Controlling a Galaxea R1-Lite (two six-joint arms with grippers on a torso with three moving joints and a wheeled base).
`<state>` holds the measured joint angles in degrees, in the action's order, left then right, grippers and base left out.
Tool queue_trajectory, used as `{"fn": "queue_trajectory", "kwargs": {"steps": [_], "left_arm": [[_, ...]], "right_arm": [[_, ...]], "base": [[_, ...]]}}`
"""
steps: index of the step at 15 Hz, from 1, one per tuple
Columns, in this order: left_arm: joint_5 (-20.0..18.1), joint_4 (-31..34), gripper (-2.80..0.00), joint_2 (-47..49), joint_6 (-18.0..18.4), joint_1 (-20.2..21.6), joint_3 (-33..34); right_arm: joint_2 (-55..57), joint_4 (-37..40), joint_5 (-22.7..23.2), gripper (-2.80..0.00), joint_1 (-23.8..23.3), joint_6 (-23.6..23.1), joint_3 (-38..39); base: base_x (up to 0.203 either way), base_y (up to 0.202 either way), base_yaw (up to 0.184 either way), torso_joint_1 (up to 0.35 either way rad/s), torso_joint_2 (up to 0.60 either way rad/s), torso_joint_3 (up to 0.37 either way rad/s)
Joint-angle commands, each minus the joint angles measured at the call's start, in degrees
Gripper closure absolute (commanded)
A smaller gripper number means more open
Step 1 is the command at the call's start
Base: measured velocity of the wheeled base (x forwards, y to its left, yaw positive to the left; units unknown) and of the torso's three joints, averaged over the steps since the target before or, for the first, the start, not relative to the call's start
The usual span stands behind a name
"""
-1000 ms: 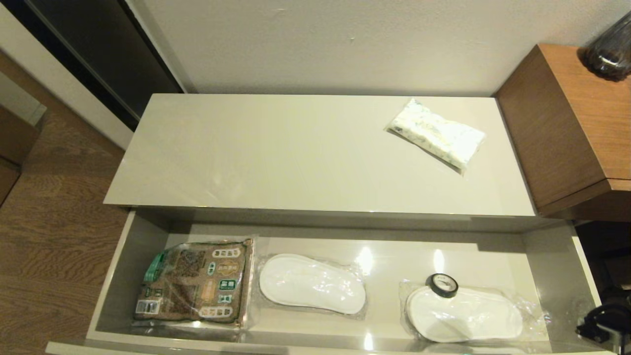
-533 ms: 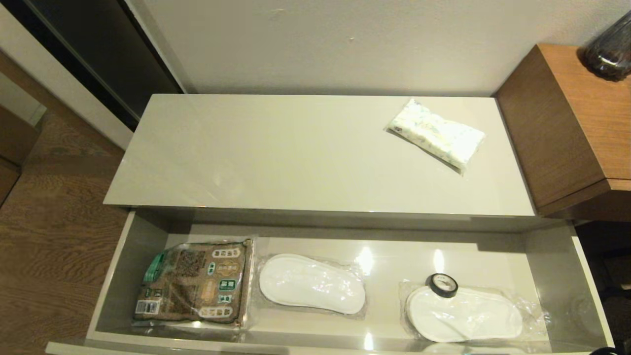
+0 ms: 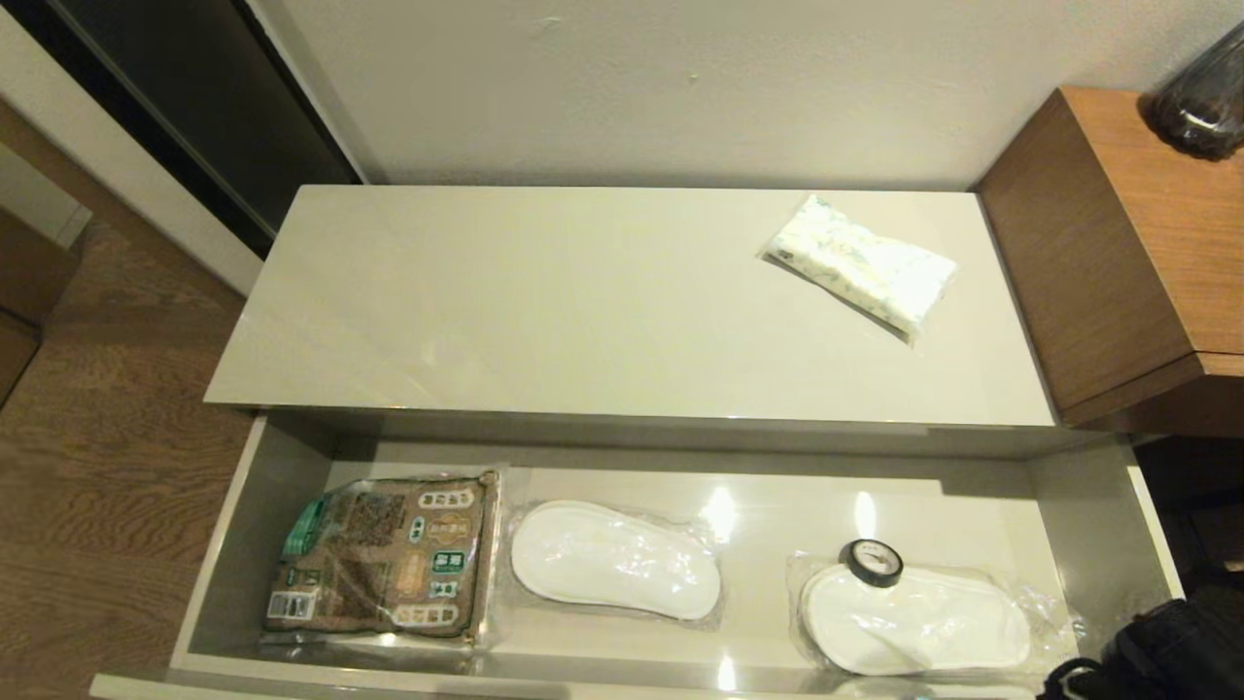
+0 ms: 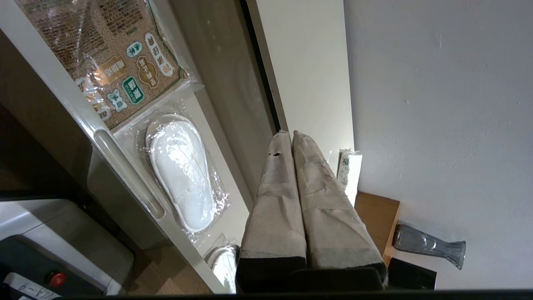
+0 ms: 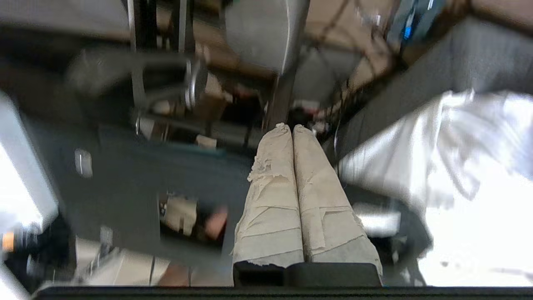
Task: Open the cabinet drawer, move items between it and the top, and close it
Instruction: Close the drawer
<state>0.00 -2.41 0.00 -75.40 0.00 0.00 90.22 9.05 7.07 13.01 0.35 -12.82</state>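
Drawer pulled out | tape roll on right slipper | both fingers pressed together, empty

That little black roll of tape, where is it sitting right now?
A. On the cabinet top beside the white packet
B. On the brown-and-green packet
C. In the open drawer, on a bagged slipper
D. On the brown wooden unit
C: the black tape roll rests on the edge of a bagged slipper at the right end of the open drawer.
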Motion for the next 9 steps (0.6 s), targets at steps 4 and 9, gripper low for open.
{"fn": "queue_trajectory", "kwargs": {"steps": [4, 9], "left_arm": [[0.0, -0.05, 0.0, 0.09, -0.45, 0.0, 0.0], [0.0, -0.05, 0.0, 0.09, -0.45, 0.0, 0.0]], "right_arm": [[7.67, -5.0, -0.29, 0.0, 0.19, 0.02, 0.9], [21.76, -31.31, -8.35, 0.0, 0.26, -0.09, 1.9]], "base": [[0.0, 0.0, 0.0, 0.0, 0.0, 0.0], [0.0, 0.0, 0.0, 0.0, 0.0, 0.0]]}}
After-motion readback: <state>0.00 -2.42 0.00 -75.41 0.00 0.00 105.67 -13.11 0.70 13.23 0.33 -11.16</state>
